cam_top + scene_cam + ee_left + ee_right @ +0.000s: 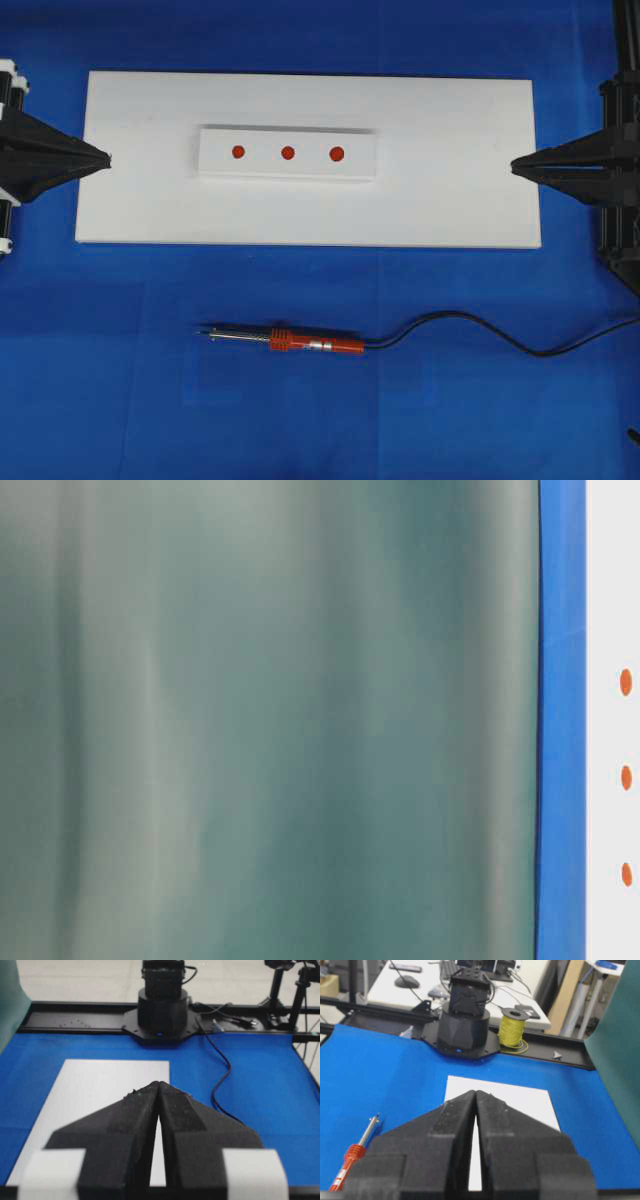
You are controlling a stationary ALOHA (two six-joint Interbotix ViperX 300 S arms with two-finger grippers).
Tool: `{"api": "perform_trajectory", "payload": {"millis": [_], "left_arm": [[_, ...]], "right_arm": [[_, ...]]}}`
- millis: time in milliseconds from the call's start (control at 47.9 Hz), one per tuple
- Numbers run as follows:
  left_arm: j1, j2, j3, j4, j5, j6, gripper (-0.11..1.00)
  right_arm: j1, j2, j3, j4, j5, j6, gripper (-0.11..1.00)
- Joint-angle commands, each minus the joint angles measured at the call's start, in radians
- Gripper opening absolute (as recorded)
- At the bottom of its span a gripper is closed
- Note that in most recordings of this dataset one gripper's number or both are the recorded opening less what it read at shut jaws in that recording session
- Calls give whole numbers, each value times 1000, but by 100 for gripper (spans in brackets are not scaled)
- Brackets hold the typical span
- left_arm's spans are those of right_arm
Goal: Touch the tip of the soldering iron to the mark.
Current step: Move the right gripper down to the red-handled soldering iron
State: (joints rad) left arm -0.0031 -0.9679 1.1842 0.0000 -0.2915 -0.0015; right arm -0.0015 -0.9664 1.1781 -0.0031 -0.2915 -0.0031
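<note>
The soldering iron point(300, 342) lies flat on the blue cloth in front of the white board, its red-orange handle toward the right and its black cord point(480, 335) trailing off right. The tip point(202, 329) points left. Three red marks point(287, 153) sit in a row on a raised white block point(288, 154) on the board. My left gripper point(103, 158) rests shut and empty at the board's left edge. At the board's right edge my right gripper point(516, 166) is shut too, holding nothing. In the right wrist view the soldering iron point(355, 1152) shows at lower left.
The white board point(450, 200) covers the middle of the blue cloth. In the table-level view a blurred green sheet point(270, 720) fills most of the picture, with the marks point(626, 777) at the far right. Arm bases stand beyond each end of the board.
</note>
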Motion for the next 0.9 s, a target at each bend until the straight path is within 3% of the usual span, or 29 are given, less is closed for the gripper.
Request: {"api": "perform_trajectory", "payload": {"millis": [0,125,355,647,773,877], "left_arm": [[-5,0,-15,3,-6,2,0],[-5,-5,-14,2,-6,2,0],[-5,-5,-9,2,-2,0,0],[-5,-6,-9,2,-6,0,0],[-5,-5,-6,2,-6,0,0],[-5,-5,-5,2,-6,2,0]], "right_arm": [[8,15,-26,2,-3,12,0],[12,35,-54,2,60,12,-6],[74,103,-120,5,133,29,-6],[129,275,-229,5,221,132,-4],[132,362,-278,5,242,186,10],[132,439,-324,5,279,229,37]]}}
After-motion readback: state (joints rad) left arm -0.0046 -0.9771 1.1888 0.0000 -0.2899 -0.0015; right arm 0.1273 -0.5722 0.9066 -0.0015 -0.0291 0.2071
